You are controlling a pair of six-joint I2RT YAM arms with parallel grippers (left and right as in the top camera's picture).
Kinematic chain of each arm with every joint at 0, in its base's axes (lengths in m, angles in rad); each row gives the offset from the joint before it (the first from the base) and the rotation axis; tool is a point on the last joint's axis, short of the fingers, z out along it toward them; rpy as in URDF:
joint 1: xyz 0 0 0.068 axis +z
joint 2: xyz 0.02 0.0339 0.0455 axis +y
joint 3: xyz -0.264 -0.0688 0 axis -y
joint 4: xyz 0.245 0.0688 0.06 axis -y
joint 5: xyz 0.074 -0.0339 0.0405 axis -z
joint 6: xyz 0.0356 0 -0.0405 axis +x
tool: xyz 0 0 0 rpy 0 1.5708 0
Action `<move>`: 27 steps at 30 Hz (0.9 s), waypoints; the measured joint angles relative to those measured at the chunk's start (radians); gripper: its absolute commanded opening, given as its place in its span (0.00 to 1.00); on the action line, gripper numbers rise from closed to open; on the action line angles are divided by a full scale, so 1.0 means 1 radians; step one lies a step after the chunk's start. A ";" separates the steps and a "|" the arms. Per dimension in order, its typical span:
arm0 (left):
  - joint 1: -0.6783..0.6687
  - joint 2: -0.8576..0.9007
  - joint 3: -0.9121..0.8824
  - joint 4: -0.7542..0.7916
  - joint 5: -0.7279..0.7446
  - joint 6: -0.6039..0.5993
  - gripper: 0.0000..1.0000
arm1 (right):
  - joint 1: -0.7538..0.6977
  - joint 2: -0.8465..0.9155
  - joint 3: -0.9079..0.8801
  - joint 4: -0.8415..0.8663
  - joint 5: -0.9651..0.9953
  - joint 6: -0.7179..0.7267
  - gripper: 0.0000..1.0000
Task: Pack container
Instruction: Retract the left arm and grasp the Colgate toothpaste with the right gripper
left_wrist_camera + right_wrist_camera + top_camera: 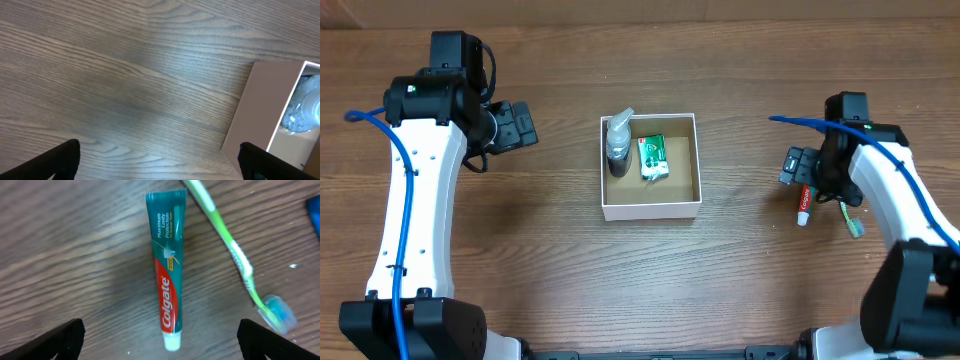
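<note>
The container (651, 209), a square white-walled cardboard box with a brown inside, sits at the table's middle. It holds a clear bottle (618, 145) and a green packet (653, 158). Its outer wall (255, 110) and the bottle (304, 111) show at the right of the left wrist view. A red and green toothpaste tube (168, 277) and a green toothbrush (235, 255) lie on the table at the right; the overhead view shows both, tube (805, 204) and brush (852, 220). My right gripper (160, 337) is open above the tube. My left gripper (160, 160) is open and empty, left of the container.
The wood table (540, 260) carries nothing else but a blue object by the toothbrush. A blue cable (795, 122) runs along the right arm, another (405, 230) along the left arm. The blue object (314, 210) sits at the right edge of the right wrist view.
</note>
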 measured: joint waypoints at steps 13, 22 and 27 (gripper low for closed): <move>0.000 0.000 -0.003 0.002 0.000 0.000 1.00 | 0.000 0.168 0.000 0.076 -0.035 -0.029 1.00; 0.000 0.000 -0.003 0.000 0.000 0.001 1.00 | 0.001 0.216 0.005 0.087 -0.072 -0.058 1.00; 0.000 0.000 -0.004 -0.005 0.000 0.003 1.00 | 0.001 0.237 0.029 0.069 -0.075 -0.060 1.00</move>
